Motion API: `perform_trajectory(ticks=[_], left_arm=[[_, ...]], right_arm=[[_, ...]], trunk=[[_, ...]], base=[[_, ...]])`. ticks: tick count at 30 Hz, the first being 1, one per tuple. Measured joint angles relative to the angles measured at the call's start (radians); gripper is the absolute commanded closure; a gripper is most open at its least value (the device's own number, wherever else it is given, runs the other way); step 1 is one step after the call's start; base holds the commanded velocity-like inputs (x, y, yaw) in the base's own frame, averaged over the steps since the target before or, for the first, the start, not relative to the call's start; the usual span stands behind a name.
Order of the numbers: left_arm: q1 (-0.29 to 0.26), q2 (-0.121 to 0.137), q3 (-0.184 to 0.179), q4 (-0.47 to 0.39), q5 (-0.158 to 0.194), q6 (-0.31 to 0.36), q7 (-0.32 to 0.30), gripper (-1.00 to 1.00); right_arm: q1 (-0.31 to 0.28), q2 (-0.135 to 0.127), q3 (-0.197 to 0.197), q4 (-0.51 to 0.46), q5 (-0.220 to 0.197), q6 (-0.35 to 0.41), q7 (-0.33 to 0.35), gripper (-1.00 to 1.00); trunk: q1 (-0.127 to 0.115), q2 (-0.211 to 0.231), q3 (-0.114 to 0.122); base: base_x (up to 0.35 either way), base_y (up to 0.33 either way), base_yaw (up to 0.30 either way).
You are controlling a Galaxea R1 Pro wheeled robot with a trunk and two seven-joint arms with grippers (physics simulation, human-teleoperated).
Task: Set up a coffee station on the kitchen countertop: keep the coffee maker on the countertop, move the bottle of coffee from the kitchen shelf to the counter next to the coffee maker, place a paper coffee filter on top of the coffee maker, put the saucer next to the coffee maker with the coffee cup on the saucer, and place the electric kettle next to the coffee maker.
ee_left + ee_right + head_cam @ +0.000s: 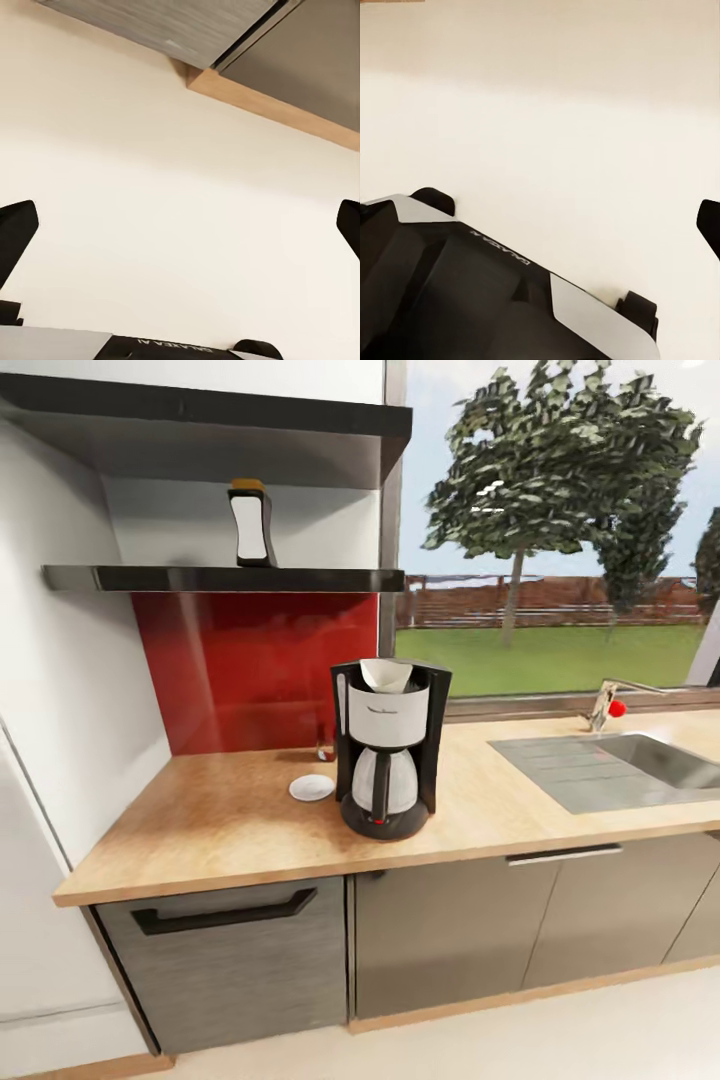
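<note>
Up front, on the kitchen countertop (230, 825): the coffee maker (388, 750), tall and black, upright, with a glass carafe (385, 780) low in its front. On top of the coffee maker: the paper coffee filter (388, 675), white. Just beside the coffee maker, toward the red back wall (250, 665): the saucer (312, 788), flat, bare on top. Behind the saucer, by the red wall: something small, too tiny to name. High over the coffee maker, on the kitchen shelf (200, 578): the bottle of coffee (251, 525), upright. On the far side of the coffee maker from the saucer: a steel sink (640, 760) with a tap (608, 705). Below the coffee maker: grey cabinet fronts (450, 930).

Down low, over pale floor (165, 210): left gripper (180, 232), fingers (15, 236) spread wide, nothing between. Right gripper: one dark fingertip (711, 225) at the picture's edge, so cannot tell if spread or closed. Beside it, part of the robot's black and grey base (472, 292).
</note>
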Motion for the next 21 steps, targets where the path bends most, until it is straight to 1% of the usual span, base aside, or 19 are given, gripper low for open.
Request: perform_trajectory(ticks=[5,9,13,21], left_arm=[[0.000,0.000,0.000,0.000,0.000,0.000,0.001,-1.00],[0.000,0.000,-0.001,0.000,0.000,0.000,0.002,-1.00],[0.000,0.000,-0.002,0.000,-0.001,0.000,0.001,-1.00],[0.000,0.000,-0.001,0.000,-0.001,0.000,0.000,-1.00]], right_arm=[[-0.001,0.000,0.000,0.000,0.000,0.000,0.000,-1.00],[0.000,0.000,0.000,-0.001,0.001,0.000,0.001,-1.00],[0.000,-0.001,0.000,0.000,0.001,0.000,0.001,-1.00],[0.000,-0.001,0.000,0.001,0.000,0.000,0.001,-1.00]], trunk=[[0.000,0.000,0.000],[0.000,0.000,0.000],[0.000,0.000,0.000],[0.000,0.000,0.000]], base=[[0.000,-0.001,0.274],[0.000,-0.167,0.204],[0.000,-0.177,0.038],[0.000,-0.027,0.006]])
